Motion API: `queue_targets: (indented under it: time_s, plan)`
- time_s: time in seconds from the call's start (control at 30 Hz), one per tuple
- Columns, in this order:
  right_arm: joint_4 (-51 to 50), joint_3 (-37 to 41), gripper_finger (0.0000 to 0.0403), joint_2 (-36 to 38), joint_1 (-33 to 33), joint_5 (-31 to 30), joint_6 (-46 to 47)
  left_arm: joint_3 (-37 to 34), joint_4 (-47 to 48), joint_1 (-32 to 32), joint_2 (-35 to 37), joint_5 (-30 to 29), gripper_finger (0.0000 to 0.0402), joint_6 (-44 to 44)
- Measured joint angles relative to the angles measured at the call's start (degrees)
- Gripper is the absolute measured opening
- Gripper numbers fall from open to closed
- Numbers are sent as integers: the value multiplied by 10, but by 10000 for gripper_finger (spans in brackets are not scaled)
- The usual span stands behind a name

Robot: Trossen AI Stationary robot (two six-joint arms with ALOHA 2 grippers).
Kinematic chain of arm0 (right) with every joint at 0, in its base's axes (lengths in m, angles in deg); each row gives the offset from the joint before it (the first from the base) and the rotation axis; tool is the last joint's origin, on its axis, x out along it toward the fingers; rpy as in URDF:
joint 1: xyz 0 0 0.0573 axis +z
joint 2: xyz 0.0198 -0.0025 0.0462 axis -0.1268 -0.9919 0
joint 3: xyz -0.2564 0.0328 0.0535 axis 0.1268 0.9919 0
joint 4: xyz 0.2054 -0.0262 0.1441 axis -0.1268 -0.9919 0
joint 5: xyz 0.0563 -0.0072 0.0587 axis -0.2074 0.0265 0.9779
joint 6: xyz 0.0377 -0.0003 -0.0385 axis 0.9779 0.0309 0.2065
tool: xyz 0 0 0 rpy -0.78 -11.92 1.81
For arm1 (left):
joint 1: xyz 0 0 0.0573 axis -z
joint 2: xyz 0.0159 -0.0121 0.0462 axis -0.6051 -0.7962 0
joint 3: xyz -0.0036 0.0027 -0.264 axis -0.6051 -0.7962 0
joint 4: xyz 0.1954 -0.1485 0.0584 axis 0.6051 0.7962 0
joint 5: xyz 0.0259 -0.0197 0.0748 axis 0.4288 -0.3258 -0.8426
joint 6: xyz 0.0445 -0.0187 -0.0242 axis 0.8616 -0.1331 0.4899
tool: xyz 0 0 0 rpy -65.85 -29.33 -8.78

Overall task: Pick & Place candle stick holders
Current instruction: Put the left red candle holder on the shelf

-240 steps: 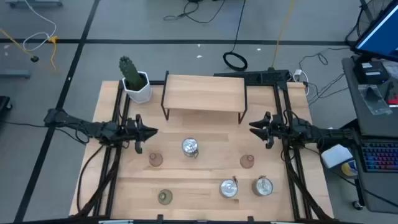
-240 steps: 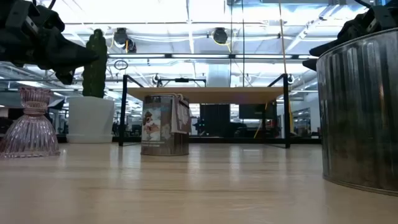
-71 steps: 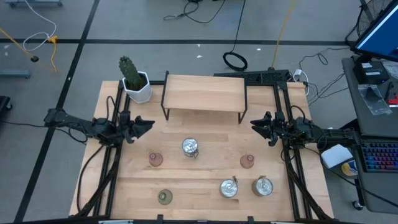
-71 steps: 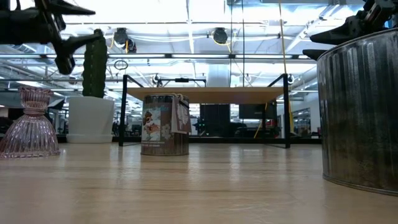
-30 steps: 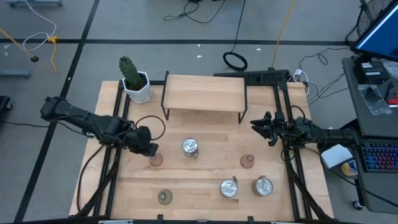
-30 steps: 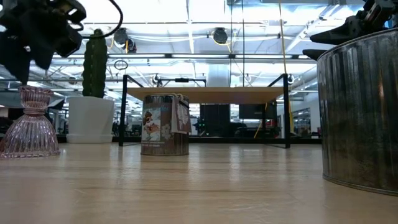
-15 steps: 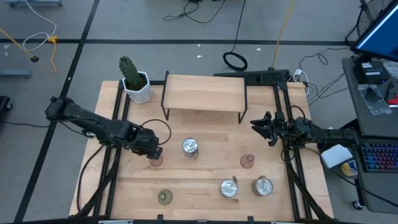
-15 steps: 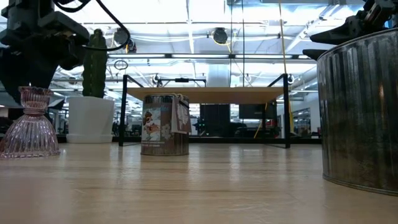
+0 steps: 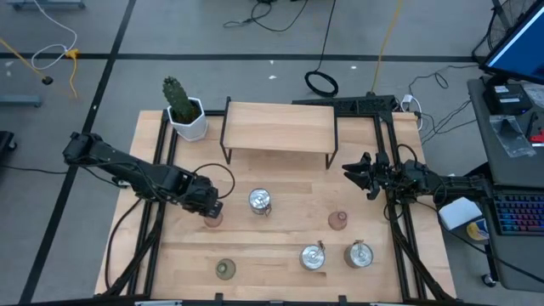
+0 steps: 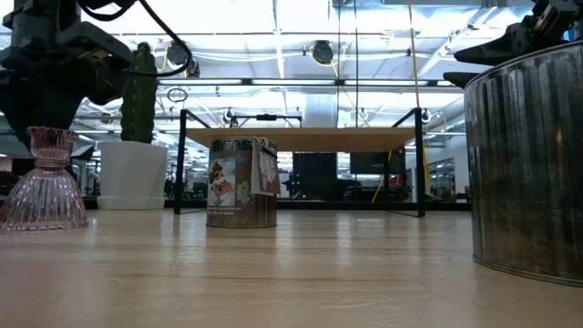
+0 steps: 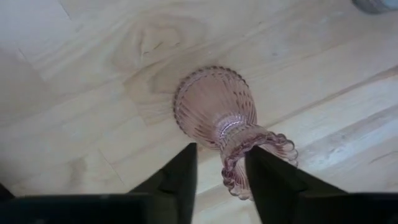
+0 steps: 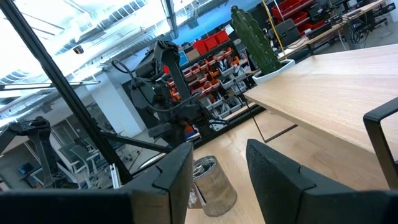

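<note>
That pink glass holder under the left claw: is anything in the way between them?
Nothing visible. The left claw is right at the pink glass holder, a finger on each side of its frilled neck.

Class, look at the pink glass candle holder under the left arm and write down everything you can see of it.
The pink glass candle holder is clear, pinkish ribbed glass, flask-shaped: a wide round base, a narrow neck, a flared beaded rim. It stands upright on the wooden table, left of the shiny silver holder. The left gripper has come down over it, a dark finger on either side of the neck and rim, closing in; whether they already touch the glass cannot be told.
</note>
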Motion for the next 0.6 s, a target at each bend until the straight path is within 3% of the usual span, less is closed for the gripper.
queue_targets:
  time_s: [0.23,0.6]
  plan:
    - [0,0,144,0,0,0,0,1,-4,0,2,-18,20,5]
    - [15,0,144,0,0,0,0,0,-54,-1,24,-6,18,23]
